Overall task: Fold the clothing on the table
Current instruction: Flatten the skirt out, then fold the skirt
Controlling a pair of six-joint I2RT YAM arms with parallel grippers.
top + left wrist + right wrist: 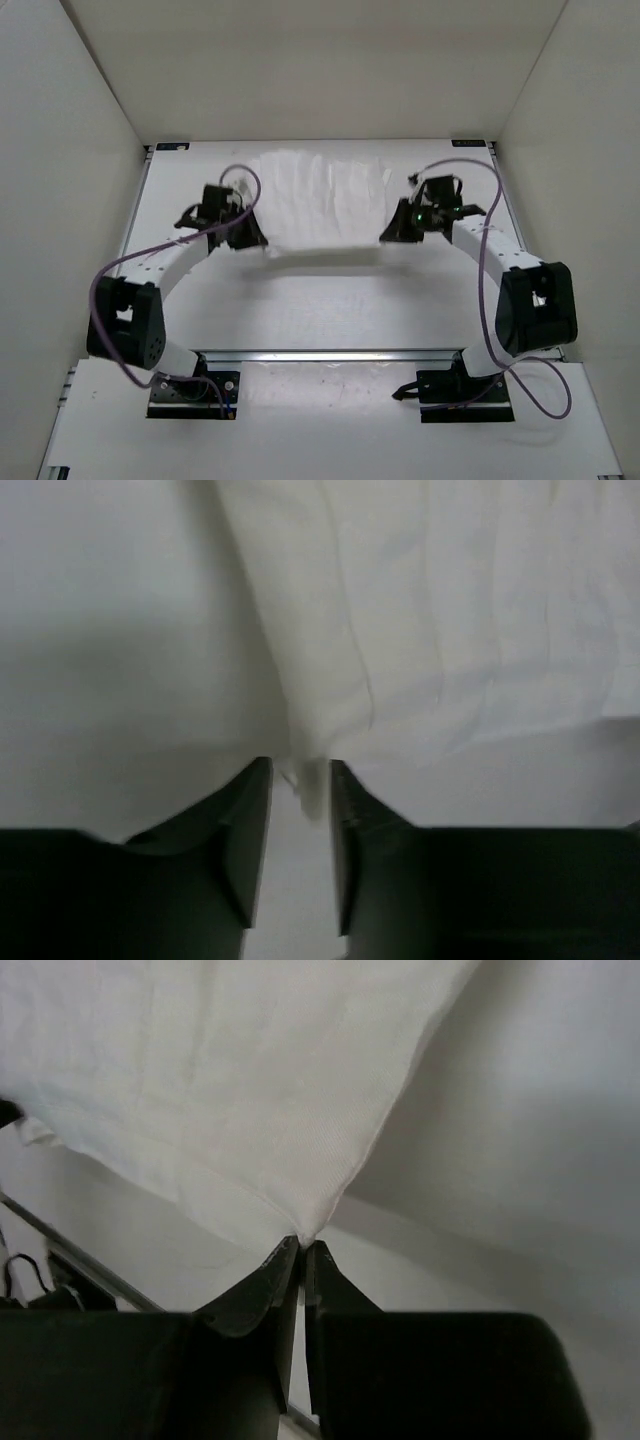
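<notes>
Clothing (320, 195): plain white soft fabric with fine lengthwise creases, lying at the far middle of the table (330, 310). Its near edge is raised and sags in a shallow curve between the two grippers, casting a shadow on the surface below.

Left gripper (300, 770): black wedge-shaped fingers stand slightly parted. The left near corner of the clothing hangs in the gap and looks narrower than the gap.

Right gripper (303, 1248): fingers pressed together, pinching the right near corner. The fabric pulls to a taut point at the tips, and a stitched hem runs along the edge.

Table: matte white, flat, rectangular. Metal rail (330, 354) crosses in front of the arm bases, and thinner rails run along the sides.

Walls (320, 70): plain white panels on three sides.

Purple cables (490, 270) loop along both arms. Green lights glow at the right wrist.
</notes>
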